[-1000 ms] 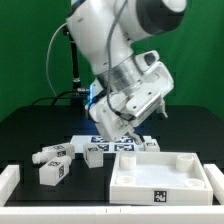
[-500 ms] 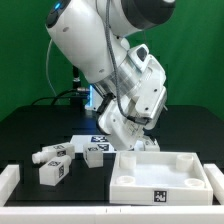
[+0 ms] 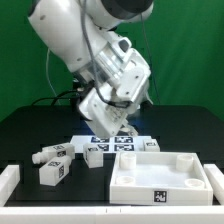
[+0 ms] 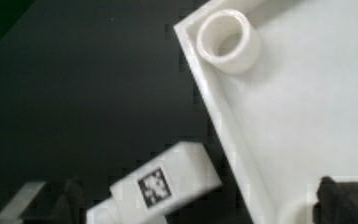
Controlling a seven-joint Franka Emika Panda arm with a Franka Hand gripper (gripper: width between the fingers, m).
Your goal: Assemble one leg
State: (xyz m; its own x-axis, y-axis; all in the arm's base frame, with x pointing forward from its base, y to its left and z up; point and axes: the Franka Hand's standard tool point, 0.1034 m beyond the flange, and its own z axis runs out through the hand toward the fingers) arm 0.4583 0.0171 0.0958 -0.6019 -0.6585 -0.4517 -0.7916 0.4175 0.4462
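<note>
Several small white legs with square tags lie on the black table: two at the exterior view's left (image 3: 50, 155) (image 3: 52, 172), one (image 3: 95, 152) just left of the tray, one (image 3: 150, 145) behind it. The large white tray (image 3: 160, 178) sits at front right. My gripper (image 3: 117, 124) hangs above the marker board, clear of the parts. In the wrist view the gripper (image 4: 202, 203) is open and empty, with dark fingertips (image 4: 59, 200) far apart. Below it a tagged leg (image 4: 158, 190) lies beside the tray's edge (image 4: 282, 110), near a round corner socket (image 4: 226, 40).
The marker board (image 3: 108, 140) lies flat behind the legs. A white rail runs at the table's front left (image 3: 8, 180) and front right (image 3: 214, 185). A green backdrop stands behind the arm.
The arm has swung toward the exterior view's left and turned its wrist. The gripper still hangs over the marker board, slightly higher than before. No part has moved.
</note>
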